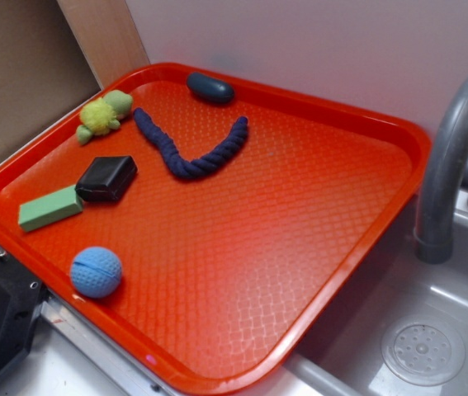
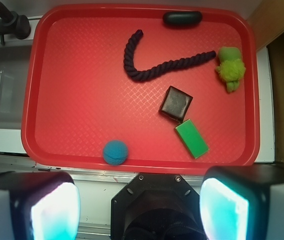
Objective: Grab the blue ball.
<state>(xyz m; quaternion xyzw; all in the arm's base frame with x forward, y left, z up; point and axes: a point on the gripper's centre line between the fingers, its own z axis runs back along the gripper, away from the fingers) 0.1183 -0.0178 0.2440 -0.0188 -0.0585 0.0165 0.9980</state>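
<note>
The blue ball [image 1: 96, 271] [image 2: 115, 152] sits alone at the lower left of the exterior view, on the red tray [image 1: 316, 247] [image 2: 81, 100] close to its near rim, well apart from the black block [image 1: 106, 178] [image 2: 176, 103] and the green block [image 1: 49, 208] [image 2: 192, 138] touching it. Up top, the navy rope [image 1: 189, 150] [image 2: 157, 67] curls across the tray, with the dark oval pebble [image 1: 210, 87] [image 2: 182, 19] at the far rim and the fuzzy green toy [image 1: 103, 115] [image 2: 230, 67] beside the rope's end. In the wrist view the gripper [image 2: 139, 210] hangs off the tray at the bottom of the frame, fingers [image 2: 54, 212] spread wide apart and holding nothing.
</note>
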